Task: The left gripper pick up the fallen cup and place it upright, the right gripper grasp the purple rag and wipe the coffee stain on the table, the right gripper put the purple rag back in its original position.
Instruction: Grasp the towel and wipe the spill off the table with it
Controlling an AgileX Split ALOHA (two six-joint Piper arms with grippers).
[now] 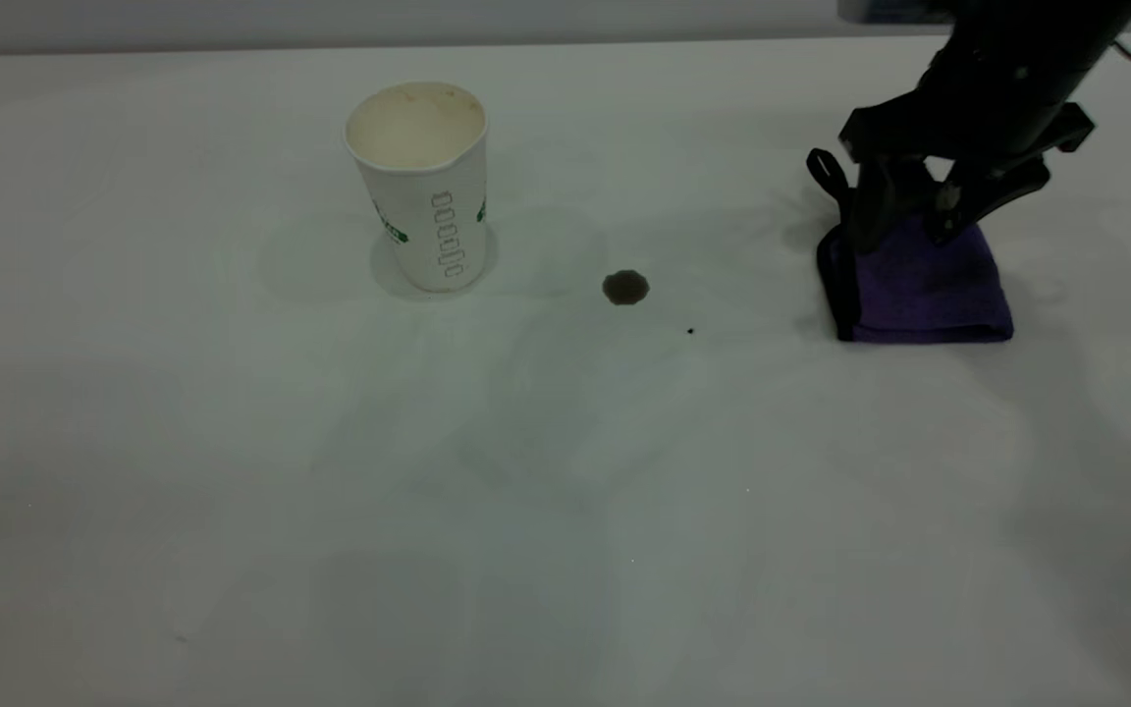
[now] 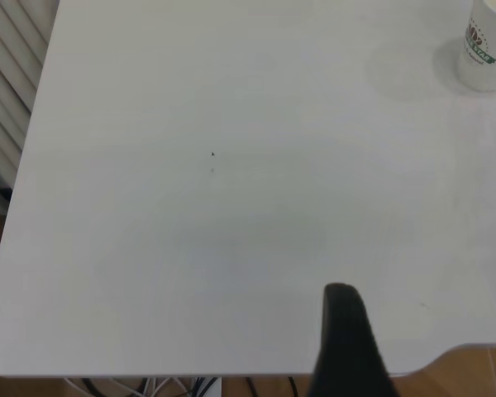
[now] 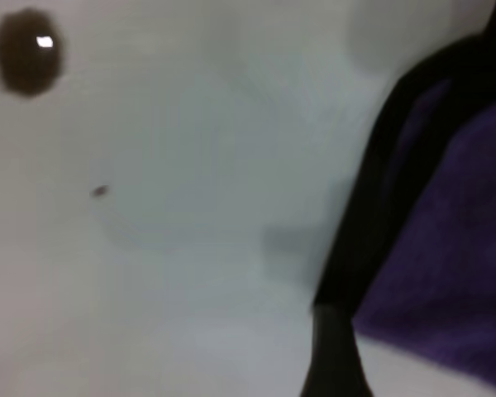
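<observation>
Purple rag: folded purple rag point(image 1: 924, 290) lying flat on the bench point(image 1: 565, 511), with black edging along the side that faces the coffee stain and a small black loop standing up at its far corner.
Right fingers: the dark fingers point(image 1: 875, 211) are spread apart and come down onto the far part of the rag, one at the black-edged side, the other further across the purple cloth; whether they press on the cloth cannot be told.
Right gripper: right gripper point(image 1: 909, 221) hangs right over the rag's far edge, its black arm rising away toward the far corner of the bench.
Right wrist view: the rag point(image 3: 446, 273) fills one side, its black edge beside a dark finger point(image 3: 335, 356); the stain point(image 3: 28, 51) shows beyond it with a bright glint on it.
Coffee stain: small round dark brown blot point(image 1: 625, 287), well apart from the rag, lying between the rag and the cup.
Speck: a tiny black speck point(image 1: 690, 331) sits near the stain, on the rag's side of it.
Cup: white cup point(image 1: 423, 187) stands upright with its cream inside showing, beyond the stain from the rag.
Left gripper: seen only in its own wrist view as one dark finger point(image 2: 347, 347) above bare bench, well away from the cup point(image 2: 488, 50); its state cannot be told.
</observation>
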